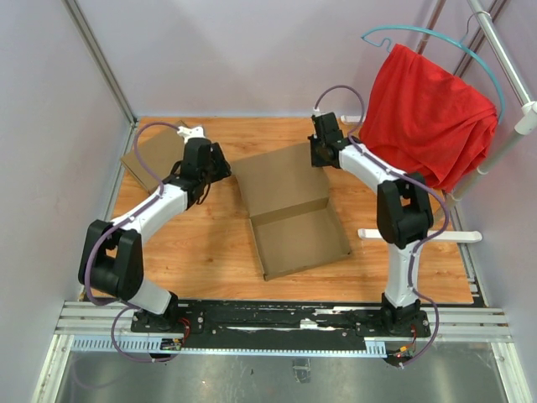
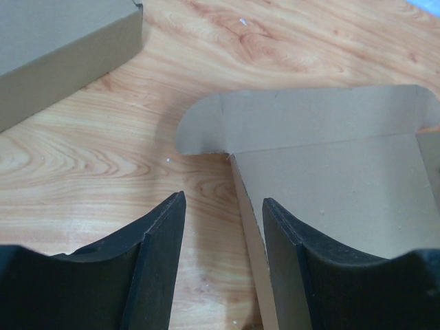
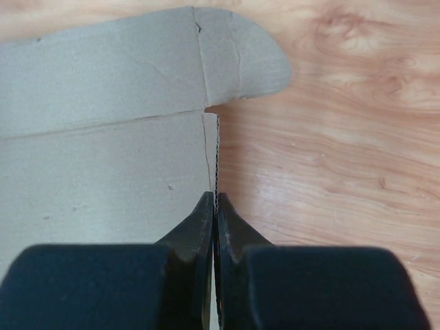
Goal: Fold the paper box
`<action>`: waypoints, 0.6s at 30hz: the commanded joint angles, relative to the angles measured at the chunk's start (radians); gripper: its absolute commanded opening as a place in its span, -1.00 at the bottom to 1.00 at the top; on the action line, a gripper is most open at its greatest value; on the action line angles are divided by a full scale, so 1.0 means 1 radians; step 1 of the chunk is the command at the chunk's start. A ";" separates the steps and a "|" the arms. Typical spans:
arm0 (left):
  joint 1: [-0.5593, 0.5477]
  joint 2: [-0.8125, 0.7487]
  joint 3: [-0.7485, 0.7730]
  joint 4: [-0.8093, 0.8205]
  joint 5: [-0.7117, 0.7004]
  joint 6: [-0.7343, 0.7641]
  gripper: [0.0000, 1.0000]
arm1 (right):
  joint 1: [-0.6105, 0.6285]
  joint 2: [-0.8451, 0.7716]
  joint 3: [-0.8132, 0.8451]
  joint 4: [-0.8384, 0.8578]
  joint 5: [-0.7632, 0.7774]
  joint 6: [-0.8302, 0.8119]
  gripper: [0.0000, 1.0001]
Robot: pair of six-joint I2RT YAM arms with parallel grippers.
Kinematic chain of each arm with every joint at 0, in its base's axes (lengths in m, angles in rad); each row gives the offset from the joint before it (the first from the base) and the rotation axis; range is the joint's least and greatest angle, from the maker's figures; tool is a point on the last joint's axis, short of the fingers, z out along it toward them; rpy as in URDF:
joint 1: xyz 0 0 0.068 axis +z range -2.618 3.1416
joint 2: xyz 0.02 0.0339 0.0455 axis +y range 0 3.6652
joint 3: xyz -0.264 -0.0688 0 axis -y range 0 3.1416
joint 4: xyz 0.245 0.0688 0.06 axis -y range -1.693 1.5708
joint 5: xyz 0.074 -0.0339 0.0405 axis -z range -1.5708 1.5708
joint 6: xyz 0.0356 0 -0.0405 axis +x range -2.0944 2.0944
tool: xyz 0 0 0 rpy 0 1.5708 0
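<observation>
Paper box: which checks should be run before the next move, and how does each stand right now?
1. Right gripper shut on the box edge: ok.
2. Left gripper gripping the box: not ok; its jaws are open and the box edge runs between them.
3. Lid lying open and flat: not ok; the right gripper holds its edge up off the table.
4. Second box apart from the lid: ok.
5. Red cloth clear of the right arm: cannot tell from the top view.
</observation>
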 commanded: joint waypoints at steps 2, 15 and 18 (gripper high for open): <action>0.009 -0.078 -0.106 0.163 -0.049 -0.047 0.10 | -0.011 -0.190 -0.237 0.351 0.061 0.136 -0.99; 0.060 -0.156 -0.264 0.442 0.007 -0.112 0.42 | -0.012 -0.499 -0.750 0.969 0.045 0.128 -0.99; 0.083 -0.142 -0.289 0.506 0.069 -0.139 0.41 | -0.012 -0.547 -0.833 1.048 0.034 0.130 -0.98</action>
